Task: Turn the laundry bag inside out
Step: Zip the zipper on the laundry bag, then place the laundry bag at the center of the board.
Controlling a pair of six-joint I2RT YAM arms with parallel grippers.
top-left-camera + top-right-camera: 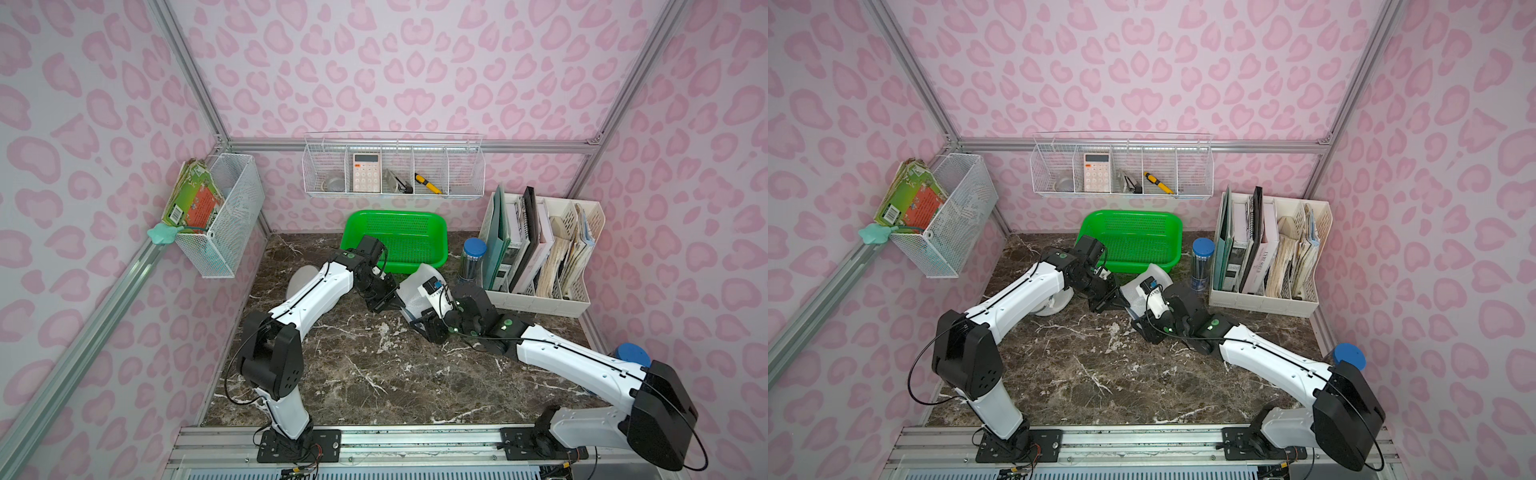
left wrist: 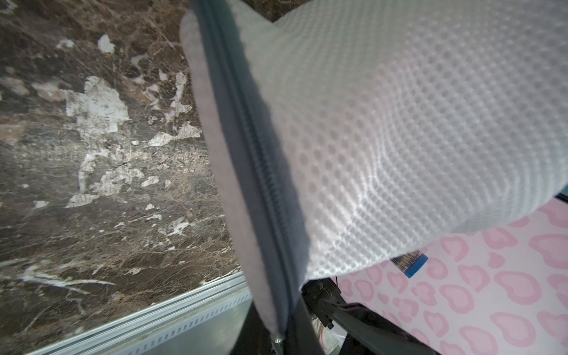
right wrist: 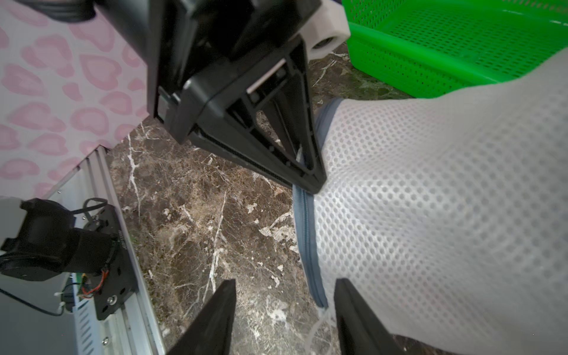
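At the far left, the wire basket [image 1: 224,216] hung on the wall, well apart from the work. On the marble table [image 1: 353,374], the left gripper [image 3: 310,181] had its jaws together, clamped on the grey zipper [image 3: 307,246] edge of the laundry bag [image 1: 428,272]. The bag, of white mesh, was near the middle of the table toward the back, just in front of the green tray [image 1: 395,232]. It seemed to be raised from the table on the side of the left gripper. To the right of it, the right gripper [image 3: 285,282] had its jaws apart. The low end of the zipper lay between them, but no finger was pressing on it. Further right stood the blue-capped pen pot [image 1: 473,259] and the file organizer [image 1: 540,266], both near the bag.

In my judgement, the bag depended on one grip only. The mesh is soft and the zipper band is narrow, so a strong pull could draw it out of the left jaws. If the right jaws closed where they stood, they might take both layers together, and then the mouth would not open for turning. A fingertip could also catch in the mesh holes. A wide movement to the right could knock over the pen pot.
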